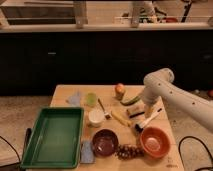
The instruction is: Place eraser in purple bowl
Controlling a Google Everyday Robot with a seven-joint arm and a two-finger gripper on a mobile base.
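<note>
The eraser (pixel 134 113) is a small dark block with a tan top, lying on the wooden table (pixel 65 92) right of centre. My gripper (pixel 148 110) hangs from the white arm coming in from the right and sits just right of the eraser, well above the table. The purple bowl (pixel 105 142) stands near the front edge, left of and nearer than the eraser, and nothing shows inside it.
An orange bowl (pixel 153 141) stands front right, with a white-handled brush (pixel 148 120) just behind it. Grapes (pixel 129 150) lie between the bowls. A blue-grey pad (pixel 86 151), green tray (pixel 52 135), white cup (pixel 95 117), green cup (pixel 90 99), yellow item (pixel 120 118) and fruit (pixel 119 90) are around.
</note>
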